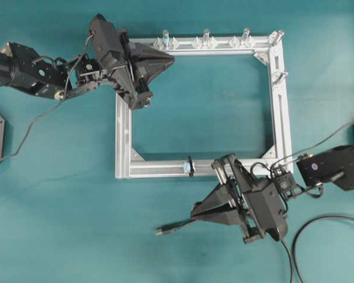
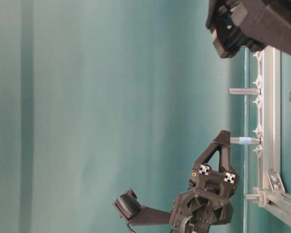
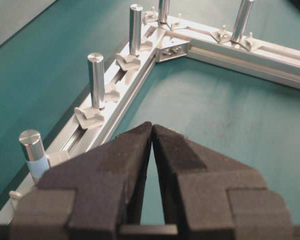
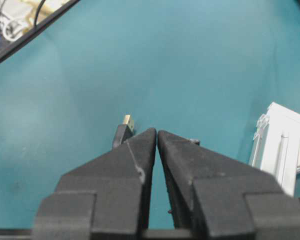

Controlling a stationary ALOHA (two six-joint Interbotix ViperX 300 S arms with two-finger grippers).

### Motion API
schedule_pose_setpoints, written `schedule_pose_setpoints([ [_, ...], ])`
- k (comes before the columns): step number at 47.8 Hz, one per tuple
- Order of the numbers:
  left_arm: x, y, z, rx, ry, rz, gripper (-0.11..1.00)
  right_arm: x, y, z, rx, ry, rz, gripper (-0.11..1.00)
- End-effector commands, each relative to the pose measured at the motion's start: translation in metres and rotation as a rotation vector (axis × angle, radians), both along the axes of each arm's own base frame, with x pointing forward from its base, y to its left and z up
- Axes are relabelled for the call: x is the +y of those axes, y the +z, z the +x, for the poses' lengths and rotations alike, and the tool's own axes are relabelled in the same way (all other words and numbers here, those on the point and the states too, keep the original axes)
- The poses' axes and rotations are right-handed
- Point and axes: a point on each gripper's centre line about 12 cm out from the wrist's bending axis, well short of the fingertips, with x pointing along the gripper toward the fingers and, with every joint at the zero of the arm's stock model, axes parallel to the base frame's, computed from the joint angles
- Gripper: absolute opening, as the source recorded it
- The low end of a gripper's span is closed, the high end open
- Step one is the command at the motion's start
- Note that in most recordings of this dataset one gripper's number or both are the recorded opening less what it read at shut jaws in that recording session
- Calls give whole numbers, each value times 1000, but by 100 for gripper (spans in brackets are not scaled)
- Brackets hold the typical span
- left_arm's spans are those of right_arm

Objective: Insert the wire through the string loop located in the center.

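I see a teal tabletop [image 1: 59, 224] bearing a square silver aluminium frame [image 1: 281, 112] with short upright silver pegs [image 1: 206, 36].

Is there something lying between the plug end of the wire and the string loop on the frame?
Nothing visible does. The wire's plug lies on bare table, and only open mat separates it from the string loop on the near rail. The right hand sits beside that path, not across it.
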Motion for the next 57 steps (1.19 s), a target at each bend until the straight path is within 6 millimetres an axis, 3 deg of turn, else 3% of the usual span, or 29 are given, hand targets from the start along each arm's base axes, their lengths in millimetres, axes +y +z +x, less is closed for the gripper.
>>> schedule_pose_setpoints([
  [1,-7,28,6,-36,-52,46,15,2,16,5,-49,2,22,19],
  [8,-8,34,4,35,-59,17,0,3,22,8,-55,1,22,0],
  [30,-25,51,-7,66,-99,4,0,4,16,10,14,-4,2,0],
  [57,-41,46,-33,152,-128,-26,0,5,12,20,123,-14,-46,0],
])
